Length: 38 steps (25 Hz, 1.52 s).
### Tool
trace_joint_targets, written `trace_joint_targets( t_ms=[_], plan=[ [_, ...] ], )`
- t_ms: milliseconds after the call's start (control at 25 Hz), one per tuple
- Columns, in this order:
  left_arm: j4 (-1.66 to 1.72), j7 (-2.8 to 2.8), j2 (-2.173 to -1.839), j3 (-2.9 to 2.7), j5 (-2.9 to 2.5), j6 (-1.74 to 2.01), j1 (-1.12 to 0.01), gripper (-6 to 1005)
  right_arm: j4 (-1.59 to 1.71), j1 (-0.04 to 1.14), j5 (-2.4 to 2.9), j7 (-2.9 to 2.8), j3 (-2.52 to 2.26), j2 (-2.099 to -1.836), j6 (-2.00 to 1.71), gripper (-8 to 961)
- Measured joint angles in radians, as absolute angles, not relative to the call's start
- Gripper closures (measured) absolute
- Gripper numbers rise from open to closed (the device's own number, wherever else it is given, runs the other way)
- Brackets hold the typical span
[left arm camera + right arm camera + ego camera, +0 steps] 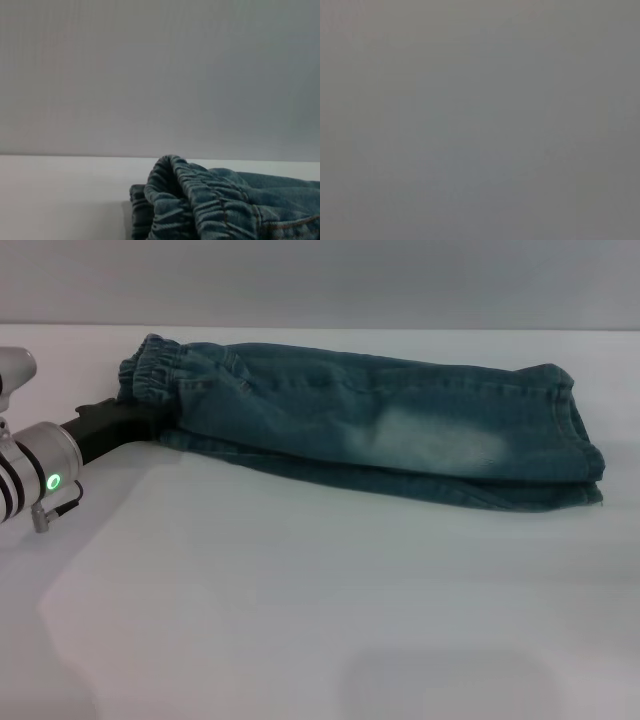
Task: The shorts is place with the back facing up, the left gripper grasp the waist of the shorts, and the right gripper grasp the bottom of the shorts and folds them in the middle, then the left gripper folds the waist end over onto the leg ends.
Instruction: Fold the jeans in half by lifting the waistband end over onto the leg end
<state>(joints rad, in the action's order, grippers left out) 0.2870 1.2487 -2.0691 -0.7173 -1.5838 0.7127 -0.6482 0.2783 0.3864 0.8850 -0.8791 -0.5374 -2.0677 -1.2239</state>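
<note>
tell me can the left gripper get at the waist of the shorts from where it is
Probably yes. The left gripper is already at the elastic waist of the shorts, its tip tucked under that end. Nothing else on the table blocks it. Its fingers have not closed yet.

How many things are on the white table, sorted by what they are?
Denim shorts: 1
Robot tool, the left tool at the shorts' waist: 1
Total: 2
The right tool is not in view.

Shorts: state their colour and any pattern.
The shorts are blue-green denim with a faded pale patch mid-leg; head view shows this best.
</note>
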Motion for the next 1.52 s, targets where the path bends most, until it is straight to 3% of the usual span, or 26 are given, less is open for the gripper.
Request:
trace_joint_targets(
  t_ms=[120, 1520],
  plan=[
    [0.285, 1.229, -2.069, -0.717, -1.574, 0.714, -0.648, 385, 0.271, 0.385, 0.885, -0.879, -0.536, -2.068, -1.223, 386],
    [0.258, 1.181, -2.068, -0.712, -1.507, 0.781, -0.632, 741, 0.251, 0.385, 0.883, -0.883, -0.537, -2.068, -1.223, 385]
  ],
)
